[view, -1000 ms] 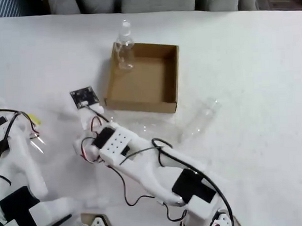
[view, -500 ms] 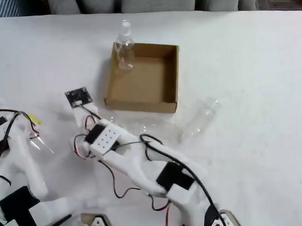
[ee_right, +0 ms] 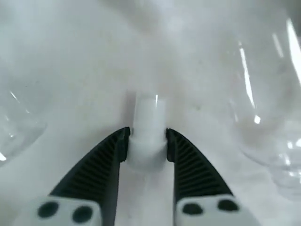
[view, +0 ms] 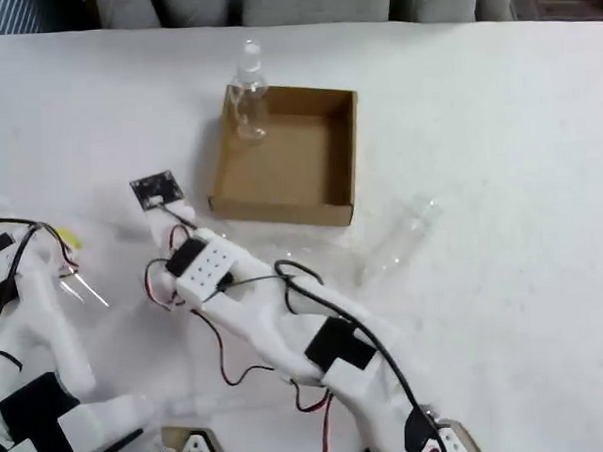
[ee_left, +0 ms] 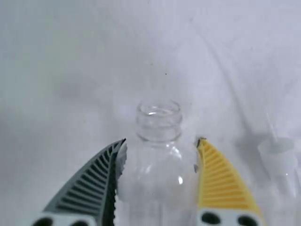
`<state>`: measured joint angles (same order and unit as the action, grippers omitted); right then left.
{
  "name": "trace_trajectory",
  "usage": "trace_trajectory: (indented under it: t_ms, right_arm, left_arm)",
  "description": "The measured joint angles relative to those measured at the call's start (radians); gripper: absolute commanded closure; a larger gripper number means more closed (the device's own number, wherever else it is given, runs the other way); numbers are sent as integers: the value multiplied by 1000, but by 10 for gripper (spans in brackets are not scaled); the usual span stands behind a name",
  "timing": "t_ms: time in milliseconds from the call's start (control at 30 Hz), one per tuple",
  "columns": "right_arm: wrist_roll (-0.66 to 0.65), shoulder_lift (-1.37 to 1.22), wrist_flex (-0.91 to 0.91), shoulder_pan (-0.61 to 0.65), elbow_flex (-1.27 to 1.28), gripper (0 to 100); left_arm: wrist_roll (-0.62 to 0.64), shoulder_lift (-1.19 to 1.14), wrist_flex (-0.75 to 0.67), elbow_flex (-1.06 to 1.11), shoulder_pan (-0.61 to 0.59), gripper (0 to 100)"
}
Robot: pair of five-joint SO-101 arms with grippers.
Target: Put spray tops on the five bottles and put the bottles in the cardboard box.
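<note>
While the right tool (ee_right: pixel 146 133) pinches a white spray top (ee_right: pixel 146 117) between its dark fingers, the left tool (ee_left: pixel 161 141) is pressed on the shoulders of a clear bottle (ee_left: pixel 159 174). The bottle's open neck points straight away from the left tool, along its long axis. Both are over the left part of the surface (view: pixel 497 117), to the left of the cardboard box (view: pixel 281 209). I judge the spray top must meet that neck in line. The bottle looks thin, glossy and empty.

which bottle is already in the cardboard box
The upright bottle with a spray top, in the cardboard box's far corner; the bottle beside the box lies on the table.
</note>
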<state>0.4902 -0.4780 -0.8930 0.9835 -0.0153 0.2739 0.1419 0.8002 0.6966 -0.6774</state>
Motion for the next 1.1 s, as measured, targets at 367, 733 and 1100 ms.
trace_trajectory:
  t_ms: [367, 733, 1100]
  right_arm:
    - [-127, 160, -149, -17, 8, 982]
    - [-195, 508, -66, -114, 345, 982]
    - [-198, 979, -28, -462, 684, 978]
  left_arm:
    - [0, 0, 0, 0, 0, 980]
    - [0, 78, 6, 34, 29, 980]
    - [0, 405, 14, 186, 192, 980]
